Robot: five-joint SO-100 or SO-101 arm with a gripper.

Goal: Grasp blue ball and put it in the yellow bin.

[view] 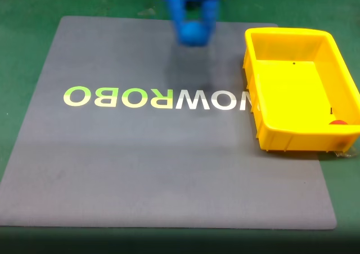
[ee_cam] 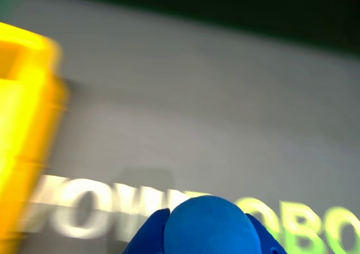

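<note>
The blue fingers [view: 194, 26] clamp the blue ball [ee_cam: 211, 227], raised above the grey mat [view: 140, 164]; the yellow bin [view: 337, 54] sits at the fixed view's right.

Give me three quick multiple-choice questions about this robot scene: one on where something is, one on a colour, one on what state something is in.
1. Where is the blue ball?
A. between the fingers, above the grey mat
B. inside the yellow bin
C. on the green table

2. What colour is the small object in the bin's corner?
A. green
B. red-orange
C. white

3. What state is the gripper in?
A. wide open
B. shut on the ball
C. resting in the bin

Answers: 1 A, the fixed view shows the ball held over the mat; 2 B, it shows against the yellow wall; 3 B, the wrist view shows fingers flanking the ball.
</note>
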